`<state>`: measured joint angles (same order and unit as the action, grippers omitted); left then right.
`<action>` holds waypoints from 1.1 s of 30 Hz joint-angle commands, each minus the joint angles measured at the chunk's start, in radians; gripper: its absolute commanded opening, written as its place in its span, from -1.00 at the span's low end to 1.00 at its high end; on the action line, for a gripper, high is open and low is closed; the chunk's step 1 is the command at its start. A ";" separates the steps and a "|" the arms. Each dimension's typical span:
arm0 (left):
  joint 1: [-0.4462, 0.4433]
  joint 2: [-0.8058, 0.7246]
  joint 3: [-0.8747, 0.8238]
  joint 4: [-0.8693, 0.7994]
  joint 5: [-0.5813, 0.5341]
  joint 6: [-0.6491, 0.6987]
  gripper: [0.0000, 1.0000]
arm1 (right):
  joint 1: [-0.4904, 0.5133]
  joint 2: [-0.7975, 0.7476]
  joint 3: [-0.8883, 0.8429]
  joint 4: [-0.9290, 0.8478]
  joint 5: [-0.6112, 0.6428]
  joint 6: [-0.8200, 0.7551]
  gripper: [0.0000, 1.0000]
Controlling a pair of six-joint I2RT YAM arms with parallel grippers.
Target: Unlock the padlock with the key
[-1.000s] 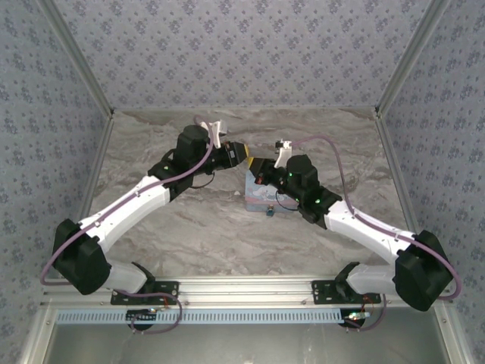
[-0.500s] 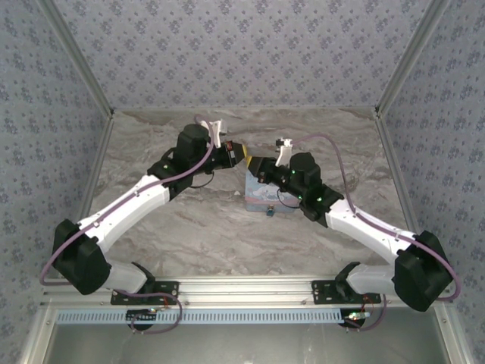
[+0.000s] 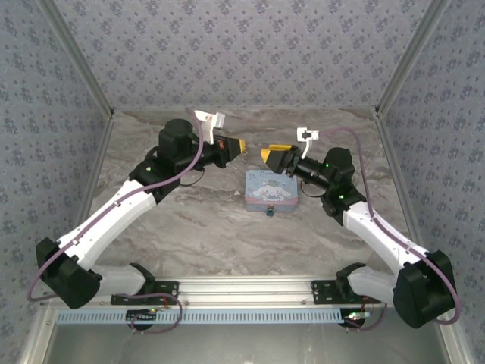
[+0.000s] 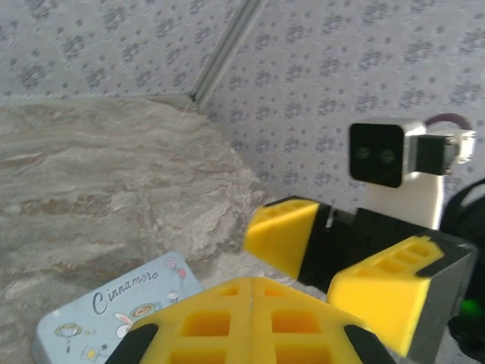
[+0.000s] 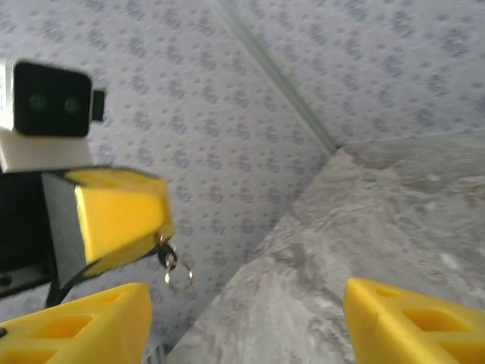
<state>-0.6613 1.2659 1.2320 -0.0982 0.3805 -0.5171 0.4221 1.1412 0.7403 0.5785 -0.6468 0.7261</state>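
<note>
Seen from above, we have a marbled table [image 3: 189,227] between papered walls, with both arms reaching from its near edge toward the middle of the far half. The pale blue cartoon tin [image 3: 270,191] lies flat just right of centre. Above its far side the two claws face each other, close but apart. The left gripper [image 3: 236,144] has its yellow fingers pressed together. In the right wrist view we see the key [image 5: 168,258], a small dark piece with a wire ring, hanging from that closed tip. The right gripper [image 3: 269,155] stands with its fingers well spread and nothing between them. The padlock [image 3: 269,213], a tiny blue-and-grey object, rests on the table at the tin's near edge. We cannot tell whether it touches the tin.
</note>
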 commanded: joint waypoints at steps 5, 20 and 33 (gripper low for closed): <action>-0.004 -0.017 0.028 0.081 0.101 0.017 -1.00 | 0.038 0.061 0.074 0.117 -0.167 0.014 0.25; -0.003 -0.014 0.019 0.082 0.108 0.009 -1.00 | 0.079 0.106 0.129 0.104 -0.150 0.008 -0.23; -0.006 -0.007 0.012 0.080 0.109 0.008 -1.00 | 0.085 0.104 0.132 0.098 -0.132 0.012 -0.55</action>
<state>-0.6617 1.2629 1.2320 -0.0498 0.4622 -0.5129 0.5003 1.2465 0.8371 0.6594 -0.7818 0.7372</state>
